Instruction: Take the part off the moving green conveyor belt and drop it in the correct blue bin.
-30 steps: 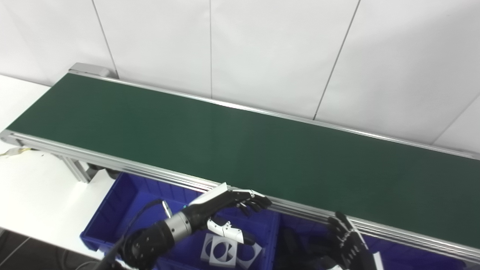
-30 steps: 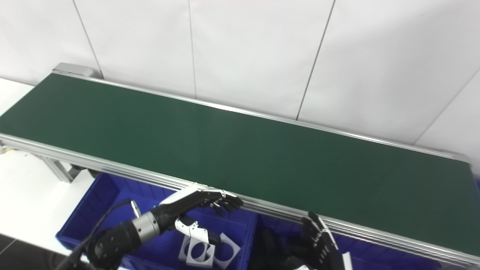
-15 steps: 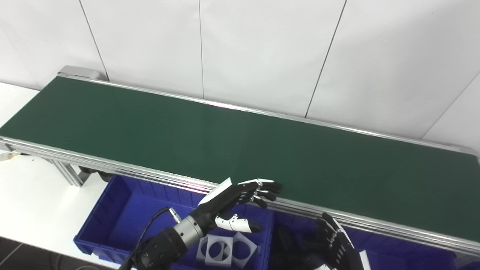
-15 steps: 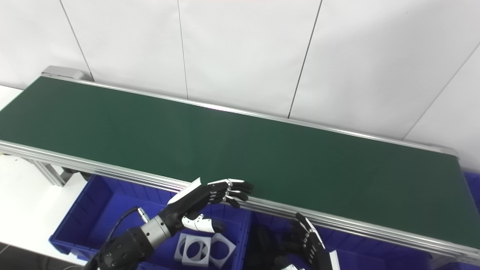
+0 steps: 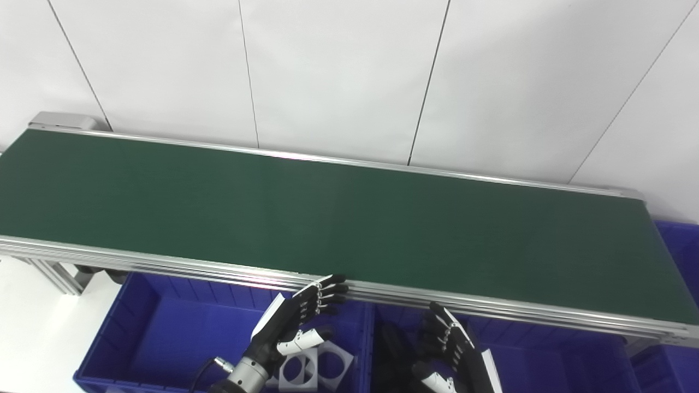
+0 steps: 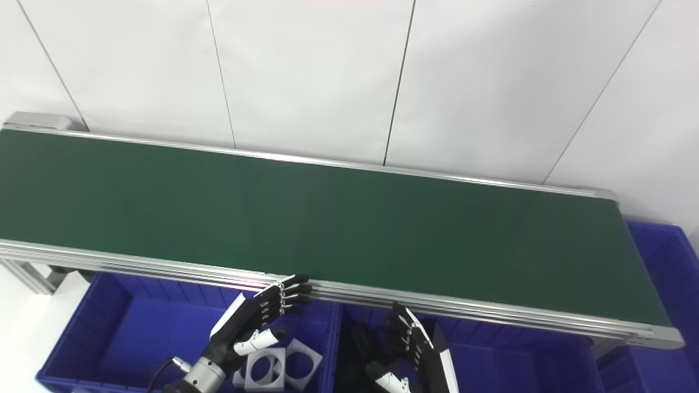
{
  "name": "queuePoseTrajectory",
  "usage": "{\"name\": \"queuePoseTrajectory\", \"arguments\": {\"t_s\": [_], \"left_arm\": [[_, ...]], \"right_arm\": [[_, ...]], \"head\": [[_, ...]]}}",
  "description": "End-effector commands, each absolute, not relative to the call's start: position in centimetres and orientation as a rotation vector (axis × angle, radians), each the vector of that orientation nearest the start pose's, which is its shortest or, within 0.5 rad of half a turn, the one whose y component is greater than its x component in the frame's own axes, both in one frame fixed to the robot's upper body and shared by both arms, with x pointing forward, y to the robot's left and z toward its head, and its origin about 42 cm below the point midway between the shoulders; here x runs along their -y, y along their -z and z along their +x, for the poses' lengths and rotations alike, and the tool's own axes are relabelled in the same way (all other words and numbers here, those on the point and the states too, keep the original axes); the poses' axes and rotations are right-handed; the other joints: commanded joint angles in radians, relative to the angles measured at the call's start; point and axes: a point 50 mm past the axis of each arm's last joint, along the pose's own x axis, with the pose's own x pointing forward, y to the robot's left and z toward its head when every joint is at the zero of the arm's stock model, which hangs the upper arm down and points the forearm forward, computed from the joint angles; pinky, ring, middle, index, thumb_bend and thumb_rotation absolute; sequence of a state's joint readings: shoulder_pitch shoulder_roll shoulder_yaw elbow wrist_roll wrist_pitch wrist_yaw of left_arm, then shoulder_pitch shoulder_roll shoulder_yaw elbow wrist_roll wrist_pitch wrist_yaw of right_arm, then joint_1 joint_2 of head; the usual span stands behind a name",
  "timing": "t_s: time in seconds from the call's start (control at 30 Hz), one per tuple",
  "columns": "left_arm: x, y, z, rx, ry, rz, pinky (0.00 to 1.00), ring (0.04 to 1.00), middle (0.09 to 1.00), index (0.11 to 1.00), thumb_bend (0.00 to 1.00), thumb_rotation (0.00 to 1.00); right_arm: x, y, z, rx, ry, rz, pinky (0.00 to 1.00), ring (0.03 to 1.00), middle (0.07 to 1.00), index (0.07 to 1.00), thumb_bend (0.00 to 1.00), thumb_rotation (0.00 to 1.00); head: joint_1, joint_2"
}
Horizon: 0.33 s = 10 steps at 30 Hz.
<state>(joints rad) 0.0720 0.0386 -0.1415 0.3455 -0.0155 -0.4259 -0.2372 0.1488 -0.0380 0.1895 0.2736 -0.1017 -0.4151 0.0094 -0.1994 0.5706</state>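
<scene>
Just below the belt's near rail, my left hand hangs over the left blue bin, fingers spread and holding nothing, fingertips reaching up to the aluminium rail of the green conveyor belt. Under its thumb, at the bottom of that bin, lie white square parts with round holes, touching one another. My right hand is beside the left one, over the neighbouring blue bin, palm turned toward the left hand, fingers apart and empty. Dark shapes lie in that bin under it; I cannot tell what they are. Beyond both hands, I see no part riding on the belt surface anywhere; the only parts visible are those in the bin beneath my left hand. A third blue bin sits past the belt's right end, well away from my right hand.
</scene>
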Motion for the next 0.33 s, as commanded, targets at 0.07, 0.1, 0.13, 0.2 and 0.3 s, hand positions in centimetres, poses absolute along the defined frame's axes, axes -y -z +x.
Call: {"name": "queuePoseTrajectory", "arguments": {"t_s": [0.07, 0.1, 0.13, 0.2, 0.3], "left_arm": [[-18.3, -1.9, 23.8, 0.064, 0.343, -0.01, 0.72, 0.789, 0.822, 0.859, 0.89, 0.7], [-18.5, -1.8, 23.9, 0.063, 0.341, -0.011, 0.73, 0.793, 0.825, 0.861, 0.89, 0.7], [-18.8, -1.8, 23.9, 0.063, 0.34, -0.015, 0.74, 0.8, 0.833, 0.868, 0.87, 0.69], [-19.4, -1.9, 24.0, 0.065, 0.342, -0.023, 0.74, 0.803, 0.836, 0.87, 0.86, 0.69], [-19.9, -2.0, 24.2, 0.071, 0.347, -0.027, 0.76, 0.818, 0.852, 0.878, 0.82, 0.67]], "right_arm": [[17.0, -2.4, 21.7, 0.088, -0.207, -0.095, 0.78, 0.833, 0.849, 0.89, 0.94, 0.57], [16.7, -2.4, 21.7, 0.087, -0.208, -0.092, 0.78, 0.833, 0.85, 0.89, 0.94, 0.57], [16.4, -2.3, 21.8, 0.086, -0.209, -0.09, 0.78, 0.833, 0.851, 0.89, 0.95, 0.57], [15.8, -2.2, 22.0, 0.084, -0.21, -0.092, 0.78, 0.833, 0.851, 0.889, 0.95, 0.57], [15.2, -2.2, 22.4, 0.085, -0.214, -0.097, 0.77, 0.828, 0.847, 0.889, 0.96, 0.57]], "head": [[-0.059, 0.012], [-0.105, 0.01], [-0.137, 0.007], [-0.174, 0.007], [-0.192, 0.011]]}}
